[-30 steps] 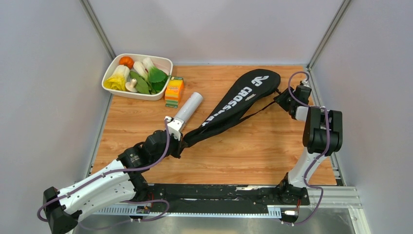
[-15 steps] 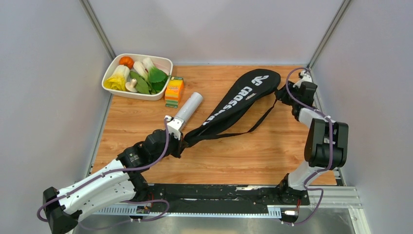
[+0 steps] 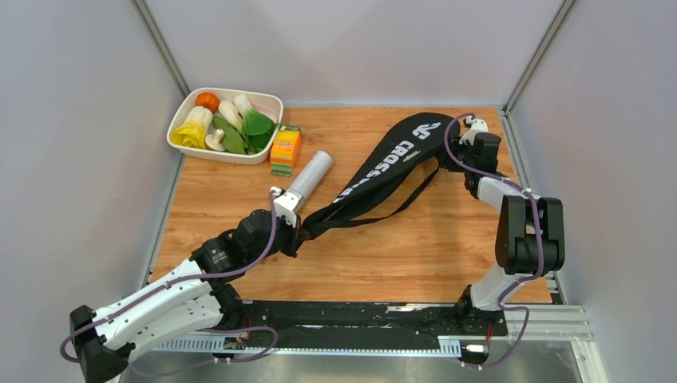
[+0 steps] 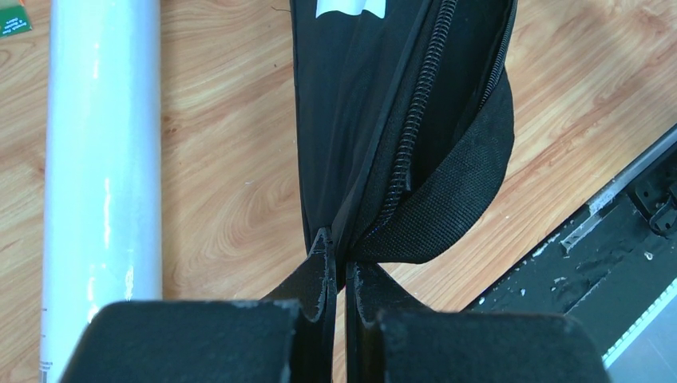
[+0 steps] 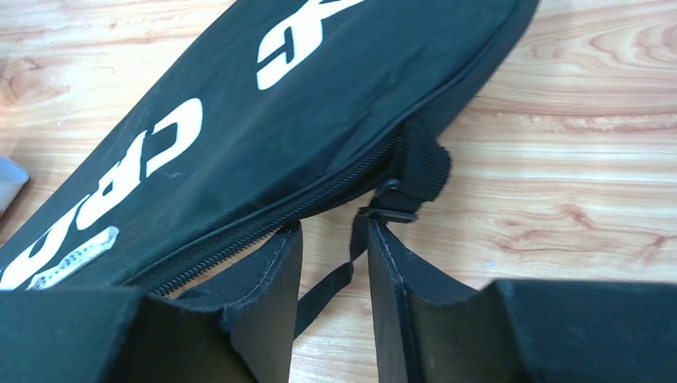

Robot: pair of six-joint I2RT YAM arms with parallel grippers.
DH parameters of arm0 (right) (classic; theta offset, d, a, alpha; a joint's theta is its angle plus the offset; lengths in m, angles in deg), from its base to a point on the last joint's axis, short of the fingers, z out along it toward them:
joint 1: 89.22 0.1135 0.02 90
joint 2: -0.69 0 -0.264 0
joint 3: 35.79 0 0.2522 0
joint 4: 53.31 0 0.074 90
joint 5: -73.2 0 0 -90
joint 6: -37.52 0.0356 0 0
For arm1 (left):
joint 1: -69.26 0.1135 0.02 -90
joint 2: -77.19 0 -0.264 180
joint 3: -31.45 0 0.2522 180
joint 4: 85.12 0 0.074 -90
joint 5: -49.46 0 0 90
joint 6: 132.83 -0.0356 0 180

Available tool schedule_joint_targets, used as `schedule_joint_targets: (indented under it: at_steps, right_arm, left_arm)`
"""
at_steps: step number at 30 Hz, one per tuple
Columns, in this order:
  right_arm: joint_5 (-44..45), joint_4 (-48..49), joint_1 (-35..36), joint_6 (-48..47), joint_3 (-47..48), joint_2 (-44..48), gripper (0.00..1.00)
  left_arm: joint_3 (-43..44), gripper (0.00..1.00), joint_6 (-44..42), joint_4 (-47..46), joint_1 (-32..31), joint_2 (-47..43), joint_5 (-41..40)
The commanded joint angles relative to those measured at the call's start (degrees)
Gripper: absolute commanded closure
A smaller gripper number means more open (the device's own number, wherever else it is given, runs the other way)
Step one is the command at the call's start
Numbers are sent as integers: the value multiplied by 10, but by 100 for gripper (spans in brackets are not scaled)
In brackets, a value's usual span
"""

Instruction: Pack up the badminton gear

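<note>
The black CROSSWAY bag [image 3: 399, 159] lies diagonally across the wooden table, its wide end at the back right. My left gripper [image 3: 299, 230] is shut on the bag's narrow end, pinching the fabric by the zipper [image 4: 403, 152] in the left wrist view. My right gripper [image 3: 457, 149] is open beside the bag's wide end, its fingers [image 5: 271, 271] either side of the thin shoulder strap [image 5: 323, 291], just below the strap buckle [image 5: 389, 212]. The long white tube [image 3: 310, 175] lies left of the bag; it also shows in the left wrist view [image 4: 100, 159]. Rackets and shuttlecocks are out of view.
A white dish of toy vegetables [image 3: 226, 124] stands at the back left. A small orange-and-green box [image 3: 286, 149] sits beside it, near the tube's far end. The black base rail [image 3: 359, 319] runs along the near edge. Grey walls close in both sides.
My right gripper has risen a little and turned beside the bag's wide end. The shoulder strap has slackened and shifted. The left gripper has kept its hold.
</note>
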Motion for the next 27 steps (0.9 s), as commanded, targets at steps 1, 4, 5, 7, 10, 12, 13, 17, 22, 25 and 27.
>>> schedule_joint_targets:
  at_steps: [1,4,5,7,10,12,13,17,22,25,27]
  right_arm:
    - [17,13,15,-22,20,23,62]
    - [43,13,15,1,16,24,61]
    - [46,8,14,7,17,23,59]
    - [38,-21,13,19,26,22,51]
    - [-1,-69,14,79,19,42,46]
    - [-18,-91,17,141,1,66,44]
    - [-9,-99,18,173,-12,81,43]
    - [47,-112,27,230,-59,133,38]
    - [31,-90,28,262,-90,118,39]
    - [38,-82,39,299,-106,110,39]
    - [49,-70,48,323,-114,103,39]
  left_arm:
    - [31,100,17,-19,4,-6,8]
    - [31,100,16,-17,4,-6,8]
    - [31,100,17,-17,4,-6,7]
    - [31,100,17,-16,4,-6,7]
    - [34,100,19,-14,4,-4,4]
    - [37,100,20,-14,5,-1,3]
    - [39,100,20,-14,5,2,2]
    - [41,100,28,-21,5,12,9]
    - [35,100,38,-33,4,8,22]
    - [38,100,37,-29,5,7,18]
    - [40,100,36,-28,5,8,17]
